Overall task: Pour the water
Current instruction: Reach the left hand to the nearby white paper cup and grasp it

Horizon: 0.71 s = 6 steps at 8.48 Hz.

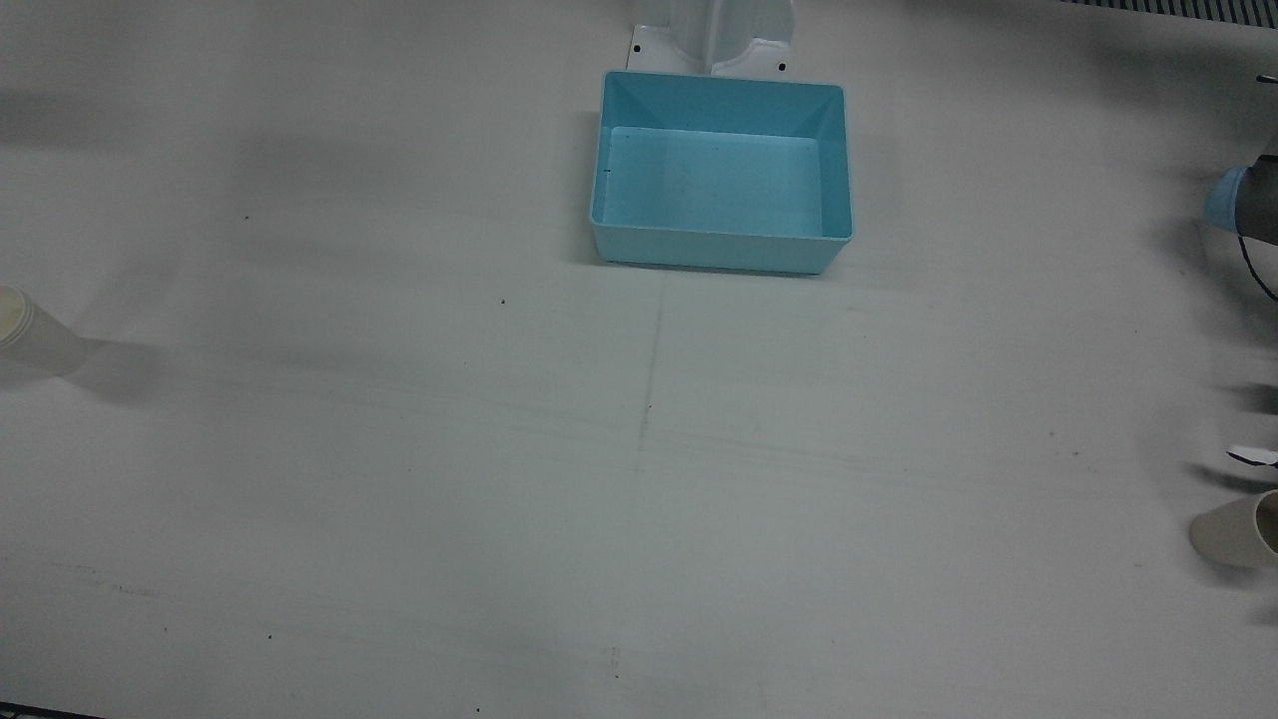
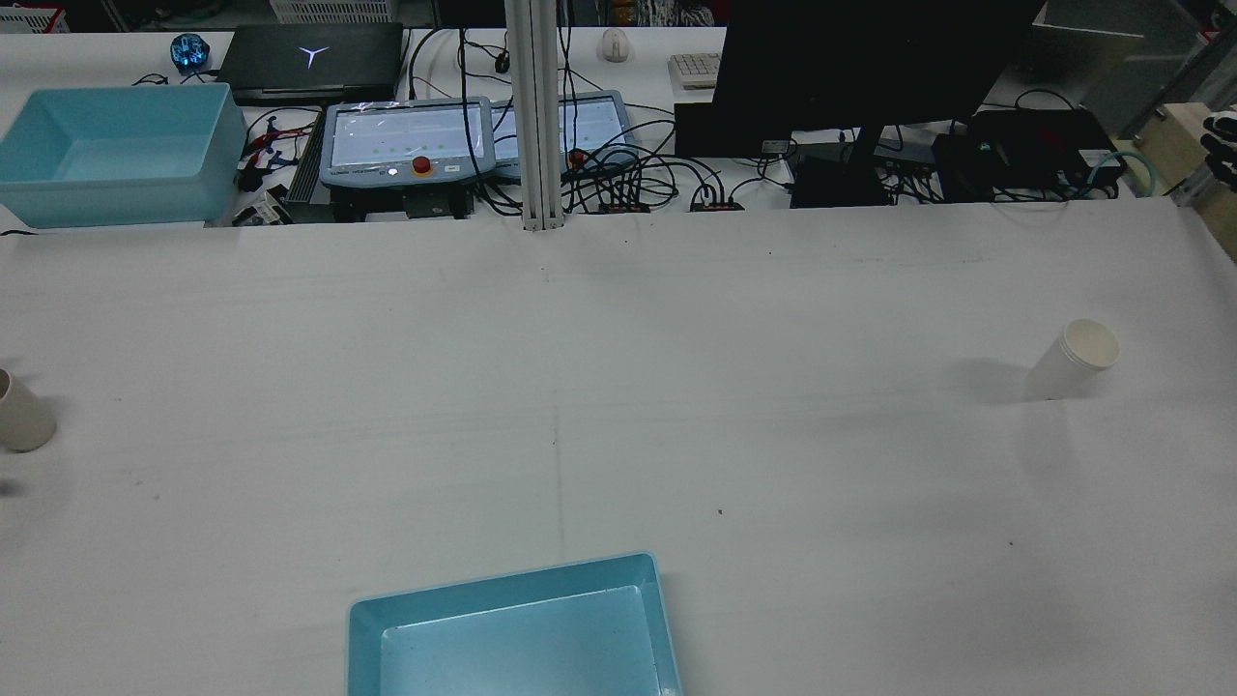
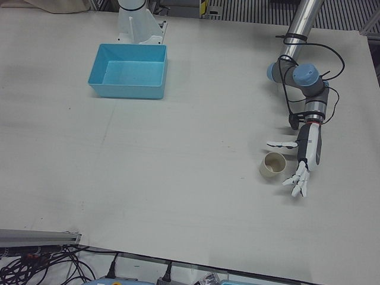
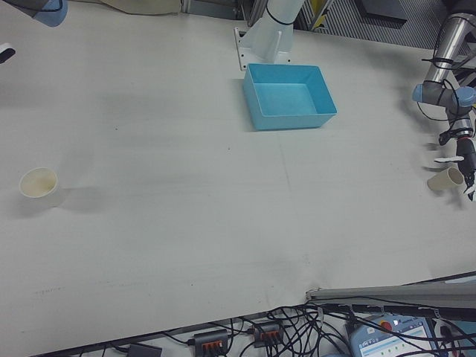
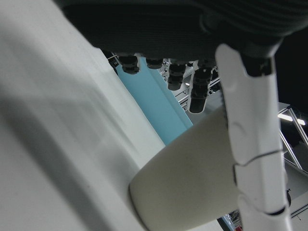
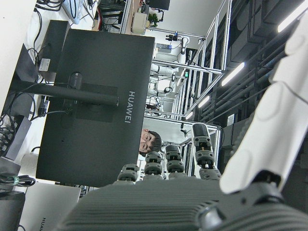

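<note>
My left hand (image 3: pixel 301 159) has its fingers (image 3: pixel 298 181) spread wide around one paper cup (image 3: pixel 273 165), thumb behind, others in front; I can't confirm contact. My right hand (image 6: pixel 269 144) is barely visible, state unclear. The second cup (image 4: pixel 39 183) stands well away from it, and the blue tray (image 1: pixel 721 172) is mid-table.

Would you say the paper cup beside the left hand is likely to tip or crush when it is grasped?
The paper cup looks thin-walled, so a firm squeeze would probably dent it. It stands upright, narrower at its base, so a sideways nudge from the left hand could tip it. Whether it holds water cannot be told.
</note>
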### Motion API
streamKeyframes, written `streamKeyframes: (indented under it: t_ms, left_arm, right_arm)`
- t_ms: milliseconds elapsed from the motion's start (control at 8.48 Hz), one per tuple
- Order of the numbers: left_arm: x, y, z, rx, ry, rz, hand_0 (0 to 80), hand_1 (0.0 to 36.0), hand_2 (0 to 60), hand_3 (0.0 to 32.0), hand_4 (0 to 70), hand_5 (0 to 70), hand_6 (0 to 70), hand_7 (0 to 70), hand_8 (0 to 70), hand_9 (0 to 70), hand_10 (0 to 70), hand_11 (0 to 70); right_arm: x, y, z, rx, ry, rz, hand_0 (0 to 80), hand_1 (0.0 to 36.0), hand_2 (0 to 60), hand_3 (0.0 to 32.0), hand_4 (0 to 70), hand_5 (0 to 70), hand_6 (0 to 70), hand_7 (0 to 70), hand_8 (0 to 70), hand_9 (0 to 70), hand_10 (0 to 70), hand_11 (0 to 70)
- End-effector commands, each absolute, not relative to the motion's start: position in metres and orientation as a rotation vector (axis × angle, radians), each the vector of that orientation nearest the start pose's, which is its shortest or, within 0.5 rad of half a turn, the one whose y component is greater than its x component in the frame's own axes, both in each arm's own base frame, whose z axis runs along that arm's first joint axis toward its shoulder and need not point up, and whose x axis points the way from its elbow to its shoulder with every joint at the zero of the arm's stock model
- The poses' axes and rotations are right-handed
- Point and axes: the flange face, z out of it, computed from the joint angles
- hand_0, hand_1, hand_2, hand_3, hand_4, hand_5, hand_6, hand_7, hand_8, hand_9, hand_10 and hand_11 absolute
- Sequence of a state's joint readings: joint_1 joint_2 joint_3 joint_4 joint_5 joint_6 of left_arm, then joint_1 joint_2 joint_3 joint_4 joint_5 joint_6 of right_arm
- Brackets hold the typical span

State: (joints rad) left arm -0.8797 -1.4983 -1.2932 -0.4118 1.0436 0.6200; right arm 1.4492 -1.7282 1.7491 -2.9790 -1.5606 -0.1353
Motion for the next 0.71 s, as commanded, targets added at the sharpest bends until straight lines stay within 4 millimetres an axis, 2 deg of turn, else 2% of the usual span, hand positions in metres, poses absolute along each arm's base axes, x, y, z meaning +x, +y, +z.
streamKeyframes:
  t_ms: [0, 236, 590]
  left_arm:
    - [0.143, -0.455, 0.809, 0.411, 1.921, -1.736, 59.9, 15.3, 0.0, 0.0, 18.6, 20.4, 6.0, 13.7, 2.2, 1.9, 3.2, 6.7]
    - [0.156, -0.453, 0.808, 0.403, 1.917, -1.733, 59.7, 15.4, 0.0, 0.0, 18.8, 20.6, 6.2, 13.8, 2.4, 2.0, 3.2, 6.5]
    - [0.161, -0.454, 0.806, 0.399, 1.908, -1.734, 60.3, 15.6, 0.0, 0.0, 18.9, 20.7, 6.1, 13.7, 2.4, 2.0, 3.1, 6.4]
  right_arm:
    - [0.081, -0.455, 0.651, -0.033, 2.547, -2.092, 49.8, 8.8, 0.0, 0.0, 21.3, 18.0, 7.8, 13.1, 7.8, 8.5, 2.5, 4.6]
    - [0.081, -0.455, 0.651, -0.031, 2.547, -2.091, 49.7, 8.6, 0.0, 0.0, 20.9, 17.7, 7.6, 12.8, 7.8, 8.5, 2.6, 4.6]
    - [0.081, -0.455, 0.650, -0.033, 2.549, -2.087, 49.7, 8.7, 0.0, 0.0, 20.4, 17.6, 7.4, 12.6, 7.6, 8.3, 2.4, 4.5]
